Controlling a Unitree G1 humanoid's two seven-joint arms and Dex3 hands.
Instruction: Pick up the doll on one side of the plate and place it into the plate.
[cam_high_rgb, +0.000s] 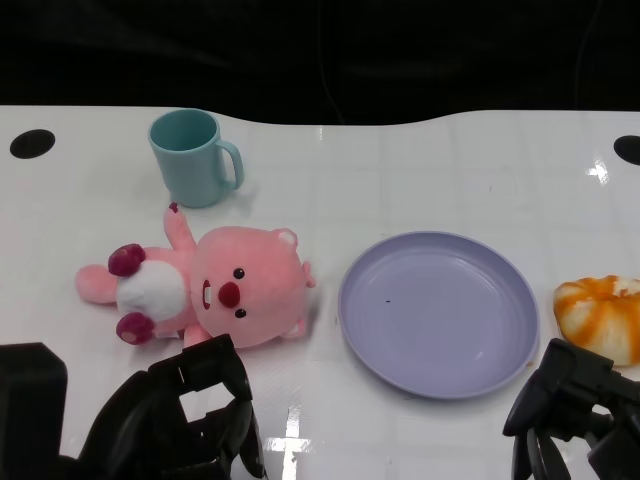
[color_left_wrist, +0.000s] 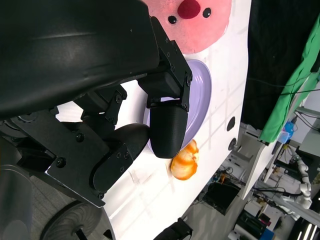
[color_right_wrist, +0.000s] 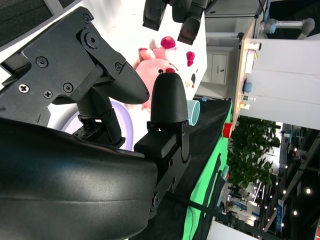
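Beside plate (cam_high_rgb: 437, 312), doll (cam_high_rgb: 200, 285) lengthwise, head plateward

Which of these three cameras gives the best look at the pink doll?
The head view: nearly the whole pink doll is visible beside the plate. The left wrist view catches only part of its face; the right wrist view shows it small, partly behind the right hand's fingers.

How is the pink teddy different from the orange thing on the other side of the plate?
The doll is pink with a white belly and dark red paws; the bread is orange with white stripes. The doll looks much bigger and lies stretched out on its back, while the bread is a small round lump. The doll is on the left of the purple plate, near the left hand; the bread is on the right. Both rest on the white table, outside the plate.
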